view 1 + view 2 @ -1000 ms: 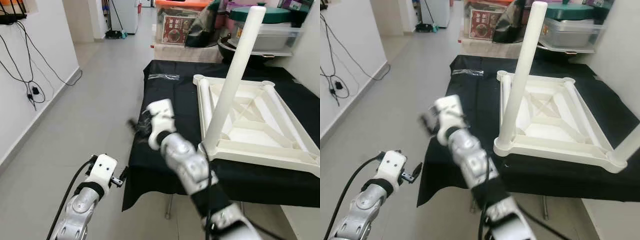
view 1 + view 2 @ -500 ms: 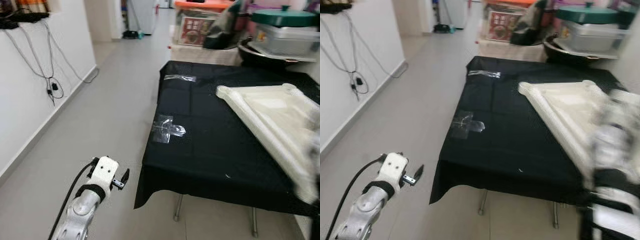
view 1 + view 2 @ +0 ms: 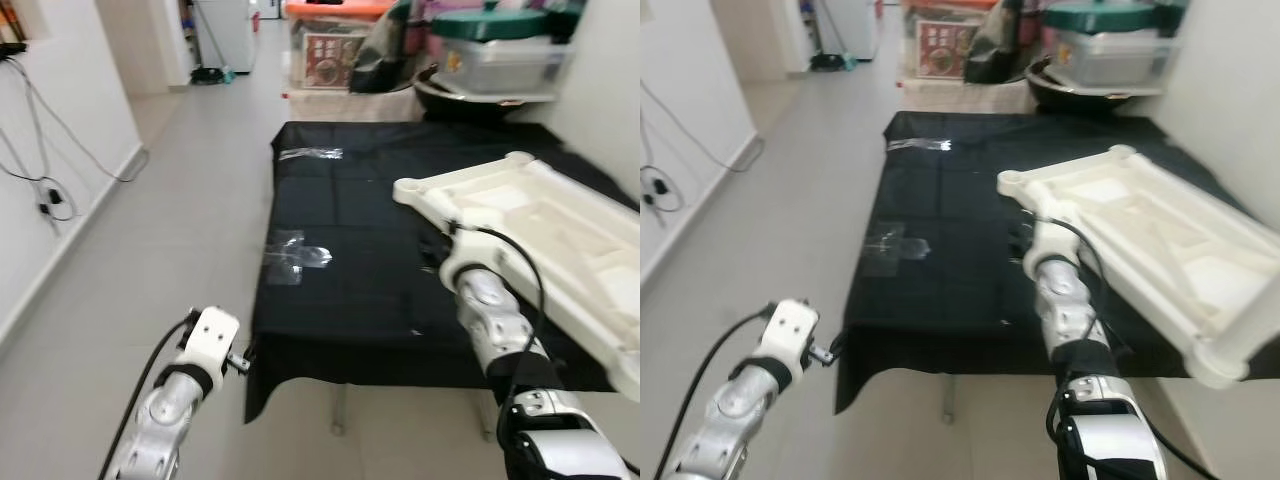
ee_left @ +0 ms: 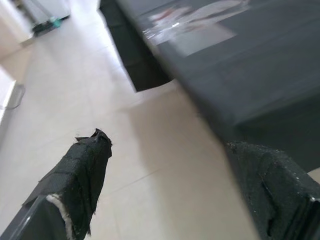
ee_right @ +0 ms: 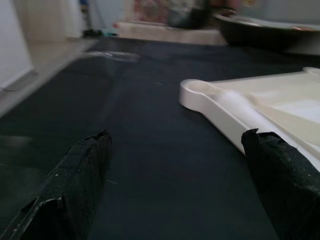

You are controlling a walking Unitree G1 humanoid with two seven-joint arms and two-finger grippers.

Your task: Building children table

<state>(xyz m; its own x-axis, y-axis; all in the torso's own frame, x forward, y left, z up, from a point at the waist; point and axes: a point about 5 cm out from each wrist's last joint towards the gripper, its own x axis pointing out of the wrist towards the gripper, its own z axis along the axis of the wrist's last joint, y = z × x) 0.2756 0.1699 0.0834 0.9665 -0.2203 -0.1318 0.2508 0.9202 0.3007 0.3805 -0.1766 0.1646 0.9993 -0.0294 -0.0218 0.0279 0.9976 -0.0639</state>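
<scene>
The upright leg is gone from the table frame (image 3: 540, 225); the right hand (image 5: 175, 165) now reaches beside it.

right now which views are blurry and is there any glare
Left eye view: blurred by motion, tape on the black cloth glints. Right eye view: slightly soft. Left wrist view: cloth edge smeared, left gripper fingers fairly sharp. Right wrist view: dim, background blurred, a smear on the white table rim; right gripper fingers dark.
</scene>
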